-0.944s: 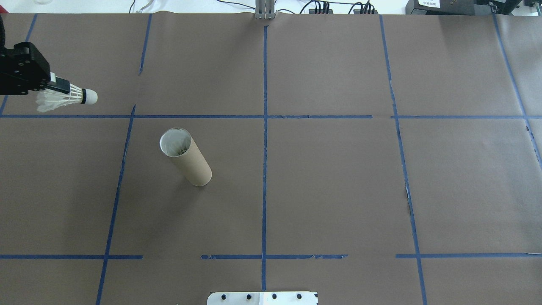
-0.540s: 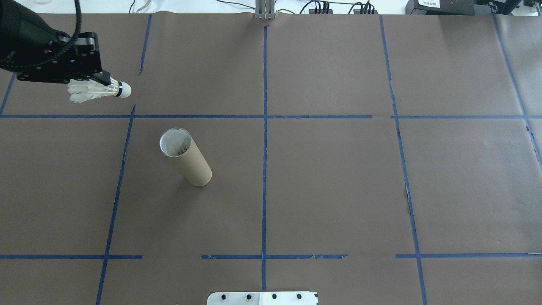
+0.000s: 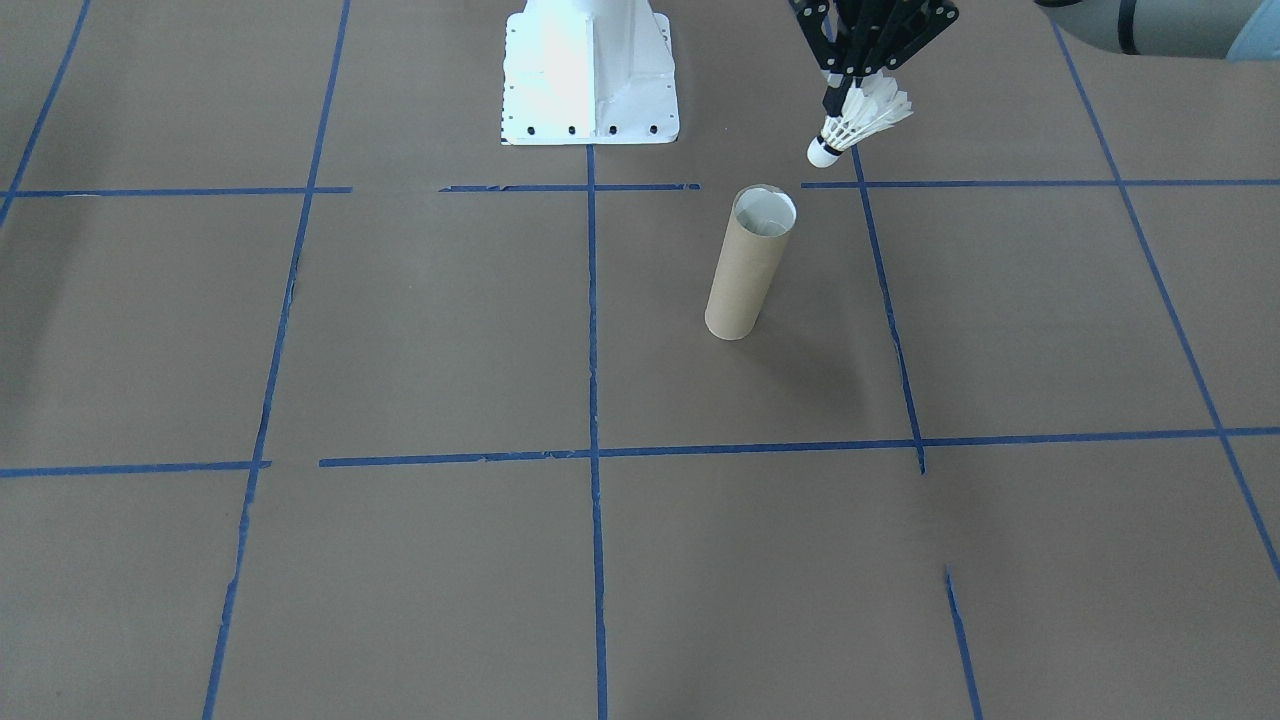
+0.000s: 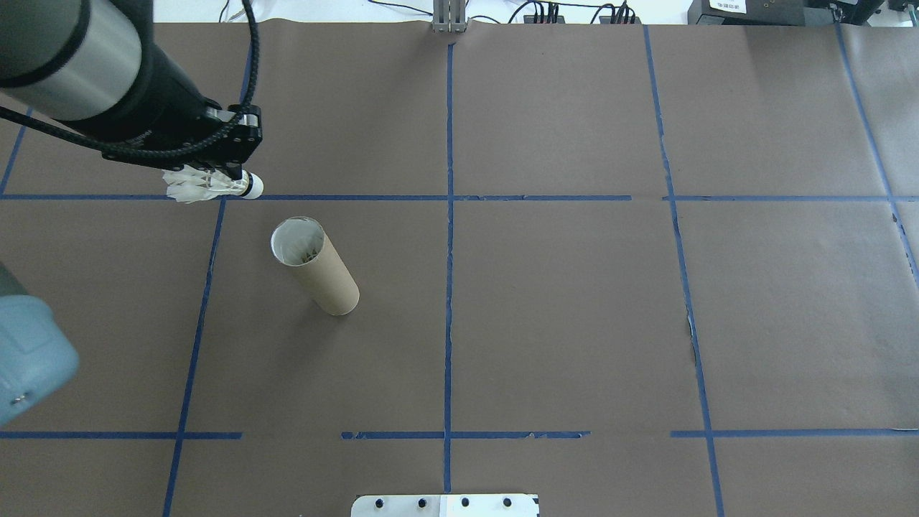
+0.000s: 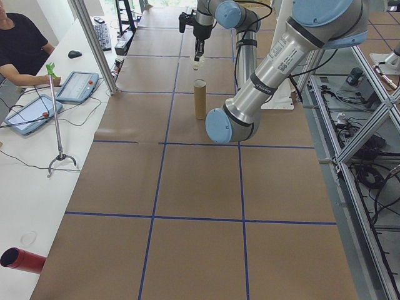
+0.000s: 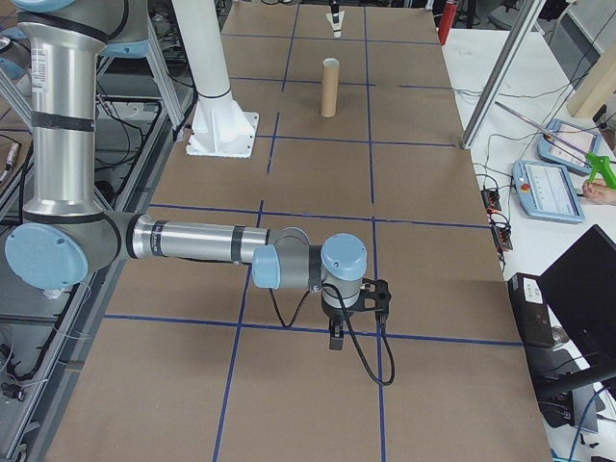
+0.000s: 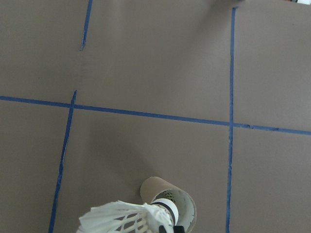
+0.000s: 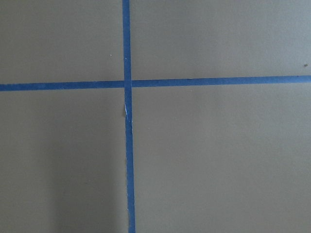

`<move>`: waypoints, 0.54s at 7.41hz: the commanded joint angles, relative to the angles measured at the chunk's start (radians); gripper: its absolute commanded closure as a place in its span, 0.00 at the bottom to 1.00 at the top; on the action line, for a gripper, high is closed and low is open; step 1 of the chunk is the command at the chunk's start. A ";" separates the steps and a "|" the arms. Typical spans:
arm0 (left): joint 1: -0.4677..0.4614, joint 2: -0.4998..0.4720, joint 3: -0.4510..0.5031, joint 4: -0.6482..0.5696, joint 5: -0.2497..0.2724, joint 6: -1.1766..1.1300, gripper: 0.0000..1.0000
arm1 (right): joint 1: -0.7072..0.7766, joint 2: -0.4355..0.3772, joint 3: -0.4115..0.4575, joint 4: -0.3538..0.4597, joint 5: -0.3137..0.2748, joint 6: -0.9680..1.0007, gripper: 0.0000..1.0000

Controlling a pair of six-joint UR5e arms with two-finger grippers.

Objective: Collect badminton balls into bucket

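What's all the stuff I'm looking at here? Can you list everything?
shuttlecock: one, white, held in the air beside the tube's mouth
cardboard tube: one, brown with white inside, standing on the table
table: one, brown paper with blue tape grid
pedestal base: one, white, at the robot's side
tablets: two, on the side bench
person: one, black shirt, at the bench
left end effector: black, gripping the shuttlecock
right end effector: black, high over the table, grip unclear

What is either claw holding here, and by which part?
The left claw holds the shuttlecock by its feather skirt, cork tip pointing down toward the cardboard tube. The right claw shows only in a side view; nothing visible in it.
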 commanded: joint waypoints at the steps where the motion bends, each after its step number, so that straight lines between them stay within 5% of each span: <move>1: 0.127 -0.170 0.147 0.153 0.120 -0.001 1.00 | 0.000 0.000 0.000 0.000 -0.002 0.000 0.00; 4: 0.191 -0.192 0.221 0.199 0.258 -0.001 1.00 | 0.000 0.000 0.000 0.000 0.000 0.000 0.00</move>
